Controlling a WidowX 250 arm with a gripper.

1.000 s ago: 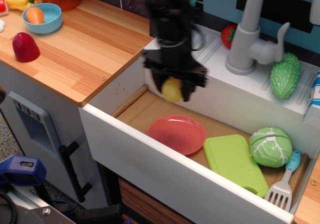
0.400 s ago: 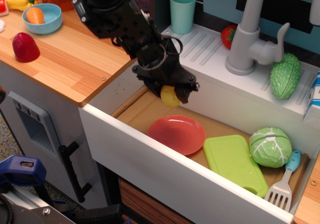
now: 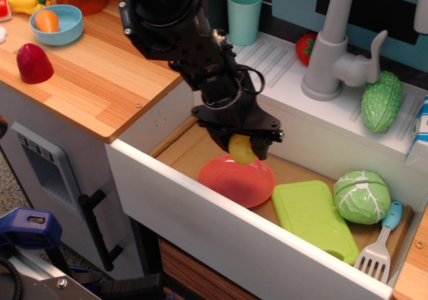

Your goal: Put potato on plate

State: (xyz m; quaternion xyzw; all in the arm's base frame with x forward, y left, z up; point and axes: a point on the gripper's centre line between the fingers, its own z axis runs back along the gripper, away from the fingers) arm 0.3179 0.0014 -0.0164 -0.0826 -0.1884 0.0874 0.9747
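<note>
Your potato (image 3: pixel 242 149) sits clamped in the gripper (image 3: pixel 242 146), a smooth pale-yellow oval with one dark finger (image 3: pixel 224 141) on its left and another on its right. It hangs over the back edge of the plate (image 3: pixel 231 182); whether its underside touches the plate you cannot tell from this angle. The plate is round, salmon-pink, shallow-rimmed, and lies flat on the brown floor of the sink (image 3: pixel 187 146), near its left end.

Your arm (image 3: pixel 180 29) comes down from the upper left, crossing the corner of the wooden counter (image 3: pixel 100 73), with the wrist bent so the fingers point down into the sink.

Against the frame of 0.4 s ago, the gripper has gone lower and to the right: then the potato hung clear above the plate's far left rim, now it overlaps the plate. One second ago it was higher again, up by the sink's back wall (that frame is motion-blurred). The plate has not shifted.

Just right of the plate lies a green board (image 3: pixel 314 218), then a cabbage (image 3: pixel 362 196) and a spatula (image 3: pixel 380 245). A teal cup (image 3: pixel 244 15) stands behind the arm, the faucet (image 3: pixel 334 46) and a green gourd (image 3: pixel 382 101) to the right.
</note>
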